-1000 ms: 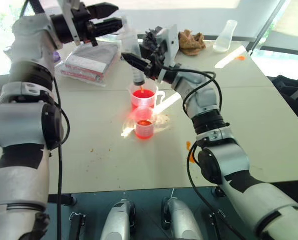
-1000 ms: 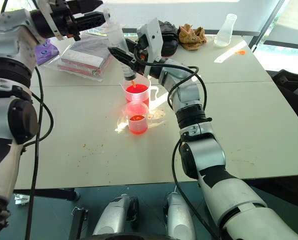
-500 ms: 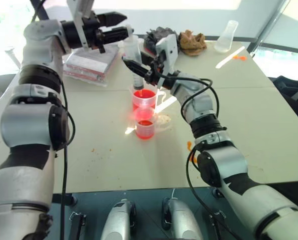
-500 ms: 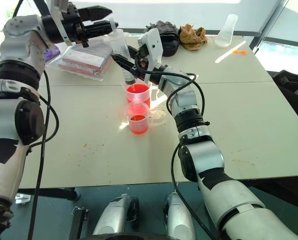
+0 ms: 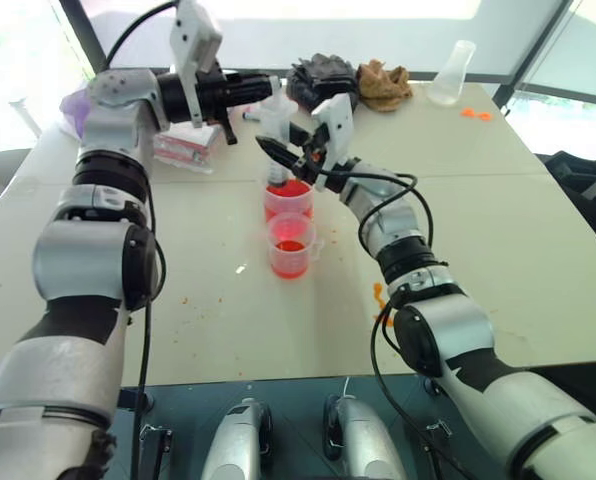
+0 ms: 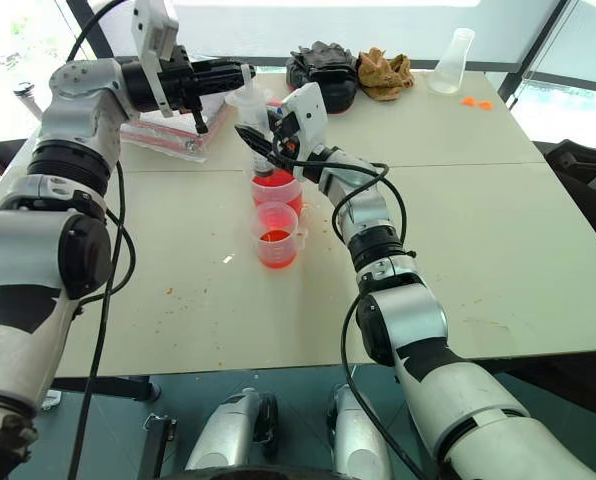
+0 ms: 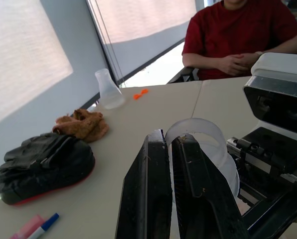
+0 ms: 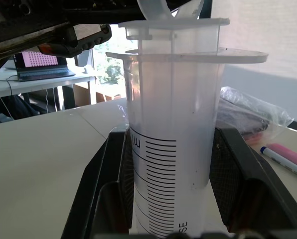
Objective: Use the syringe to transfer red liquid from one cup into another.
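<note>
**Syringe set in handled cup, plunger now gripped**

Syringe (image 6: 259,128) stands upright, tip down in the handled cup (image 6: 277,190) of red liquid (image 6: 276,180) mid-tabletop (image 6: 498,230). Right claw (image 6: 255,140) clamps the barrel. Left claw (image 6: 240,72) closed on the plunger ring. Small cup (image 6: 277,235) just beside, partly filled. Draw likely next; transfer unfinished. Since a second ago: both arms lower, tip sunk into cup, left claw shut from open.

A lab-like test room: a clear conical flask (image 5: 450,72) at one o'clock on the broad white table (image 5: 498,200), tall blinded windows (image 7: 29,50) behind, an open laptop (image 8: 41,64) on a side desk.
</note>
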Controlling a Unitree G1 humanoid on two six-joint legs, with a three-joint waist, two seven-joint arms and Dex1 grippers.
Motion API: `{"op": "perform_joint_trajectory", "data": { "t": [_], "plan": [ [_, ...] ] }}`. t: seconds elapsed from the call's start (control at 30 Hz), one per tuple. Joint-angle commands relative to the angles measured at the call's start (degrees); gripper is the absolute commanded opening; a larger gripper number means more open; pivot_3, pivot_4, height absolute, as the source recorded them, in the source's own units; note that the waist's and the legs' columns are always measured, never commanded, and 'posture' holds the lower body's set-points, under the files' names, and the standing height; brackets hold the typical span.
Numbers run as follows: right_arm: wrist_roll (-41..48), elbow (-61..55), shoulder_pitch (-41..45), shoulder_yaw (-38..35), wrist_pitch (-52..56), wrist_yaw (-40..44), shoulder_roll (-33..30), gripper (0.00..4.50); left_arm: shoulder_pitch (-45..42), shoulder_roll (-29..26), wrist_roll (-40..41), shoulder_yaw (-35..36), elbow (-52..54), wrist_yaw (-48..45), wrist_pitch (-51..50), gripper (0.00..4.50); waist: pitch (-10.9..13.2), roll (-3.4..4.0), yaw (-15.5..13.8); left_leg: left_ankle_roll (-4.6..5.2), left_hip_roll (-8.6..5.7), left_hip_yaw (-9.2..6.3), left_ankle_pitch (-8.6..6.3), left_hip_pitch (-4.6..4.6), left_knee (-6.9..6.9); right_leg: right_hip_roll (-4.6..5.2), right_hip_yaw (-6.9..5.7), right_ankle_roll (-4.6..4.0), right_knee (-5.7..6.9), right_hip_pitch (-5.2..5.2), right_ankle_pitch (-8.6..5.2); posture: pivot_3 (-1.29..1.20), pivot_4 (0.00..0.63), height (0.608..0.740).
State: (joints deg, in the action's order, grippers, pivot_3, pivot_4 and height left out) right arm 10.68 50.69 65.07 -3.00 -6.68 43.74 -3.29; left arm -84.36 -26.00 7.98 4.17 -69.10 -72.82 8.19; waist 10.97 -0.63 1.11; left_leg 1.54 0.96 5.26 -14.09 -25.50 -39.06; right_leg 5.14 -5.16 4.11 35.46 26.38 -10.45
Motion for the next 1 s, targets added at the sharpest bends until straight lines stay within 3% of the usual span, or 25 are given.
{"op": "perform_joint_trajectory", "data": {
  "t": [0.03,0.4,1.0],
  "plan": [
    [-0.5,-1.4,0.3,0.9,-0.7,-0.3,1.0,1.50,-1.5,1.5,0.4,0.7,1.5,0.1,0.4,0.01,0.0,0.00,0.0,-0.01,0.00,0.00,0.00,0.00,0.00,0.00,0.00,0.00,0.00,0.00,0.00,0.00,0.150,0.740],
    [-0.7,-5.9,-4.6,2.1,1.9,-0.7,1.8,1.50,-6.5,2.6,4.6,7.6,0.2,6.4,-2.8,0.01,0.0,0.00,0.0,-0.01,0.00,-0.04,0.00,0.01,-0.01,0.00,0.00,0.00,0.01,0.00,0.00,0.00,0.150,0.740],
    [-1.0,-13.3,-10.6,5.0,6.7,-2.0,5.3,1.50,-9.3,1.6,4.0,8.9,-1.5,11.9,-0.2,0.01,0.0,0.00,0.0,0.00,-0.01,-0.04,0.00,0.03,-0.02,0.00,0.02,0.01,0.04,-0.01,0.00,0.00,0.150,0.740]
  ]
}}
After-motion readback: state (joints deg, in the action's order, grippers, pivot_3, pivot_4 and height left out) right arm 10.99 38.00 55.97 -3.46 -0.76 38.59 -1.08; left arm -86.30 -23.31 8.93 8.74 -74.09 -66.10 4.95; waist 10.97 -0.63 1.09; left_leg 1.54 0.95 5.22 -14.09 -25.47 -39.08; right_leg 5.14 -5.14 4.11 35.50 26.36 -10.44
